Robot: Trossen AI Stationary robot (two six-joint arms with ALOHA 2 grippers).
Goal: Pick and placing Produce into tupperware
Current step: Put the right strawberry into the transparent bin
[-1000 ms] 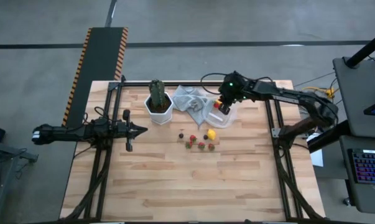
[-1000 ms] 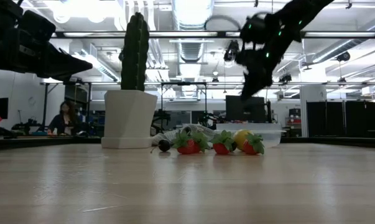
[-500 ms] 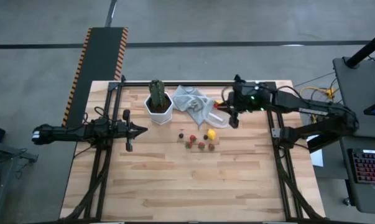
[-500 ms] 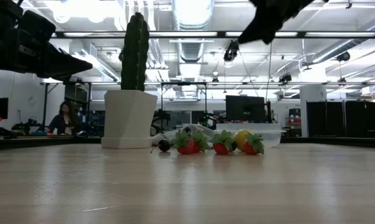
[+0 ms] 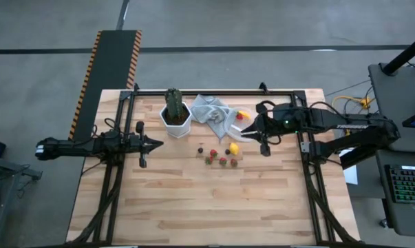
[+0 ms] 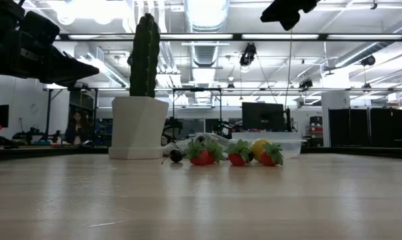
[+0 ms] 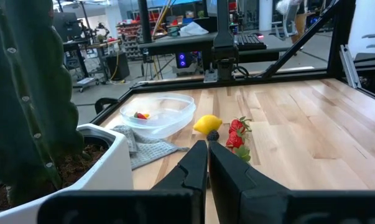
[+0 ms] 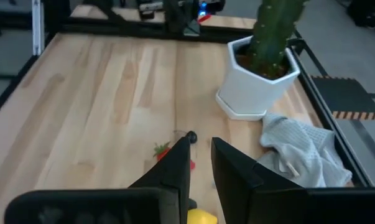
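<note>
The see-through tupperware stands near the table's far edge, beside the grey cloth. In the left wrist view the tupperware holds a red and an orange piece. The rest of the produce lies on the wood nearer: a lemon, strawberries and dark pieces. My right gripper hovers high over the tupperware's near right rim, open and empty, and looks down on the lemon and a strawberry. My left gripper waits shut at the table's left.
A tall green cactus in a white hexagonal pot stands left of the cloth, close to the produce. Black frame rails run along the table's left, right and far sides. Bare wood fills the near half. A person sits in the room beyond.
My right gripper has risen from over the tupperware, drawn a little nearer, and tipped from pointing down to a slant. In the low view it has climbed to the top of the picture. An orange piece now shows uncovered in the tupperware.
</note>
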